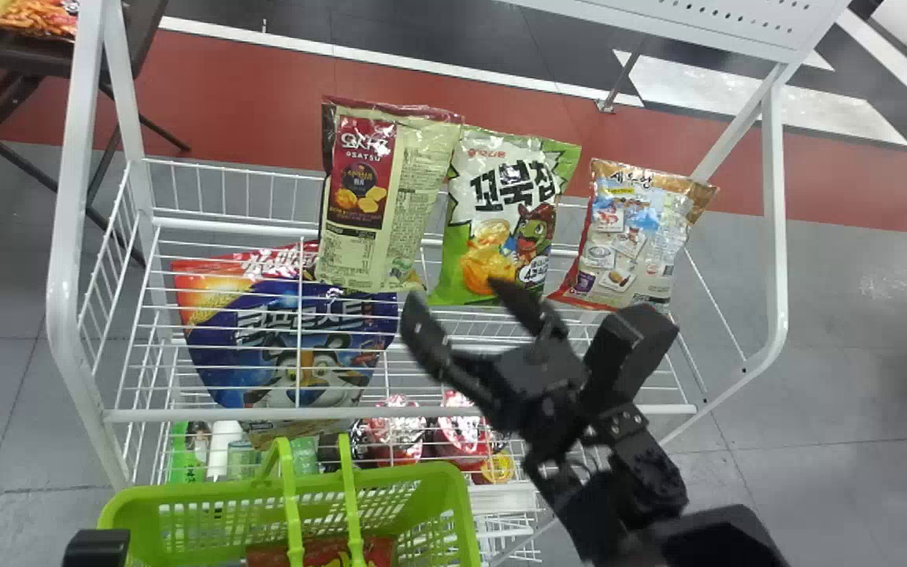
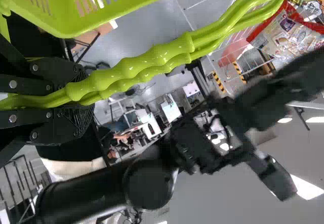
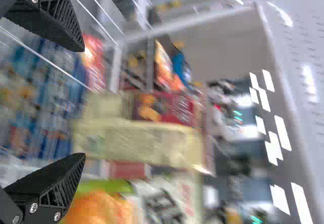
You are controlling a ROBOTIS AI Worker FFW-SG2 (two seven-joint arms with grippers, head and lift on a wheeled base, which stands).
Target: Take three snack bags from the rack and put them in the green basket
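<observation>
Right tool (image 1: 453, 289) wide | left tool (image 2: 83, 100) gripping handles (image 2: 152, 62) | green basket (image 1: 465, 524): red package (image 1: 376, 551) inside | rack (image 1: 64, 276): upright snack bags (image 1: 501, 213)

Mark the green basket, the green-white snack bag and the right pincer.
Green basket (image 1: 390, 476): head view, on its rim.
Green-white snack bag (image 1: 505, 209): head view, printed front.
Right pincer (image 1: 455, 294): head view, midway between its fingertips.

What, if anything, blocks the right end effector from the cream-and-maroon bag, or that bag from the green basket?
Nothing visible between the right end effector and the cream-and-maroon bag. Toward the green basket, the front rail of the rack lies between, and the basket's handles cross its opening.
</observation>
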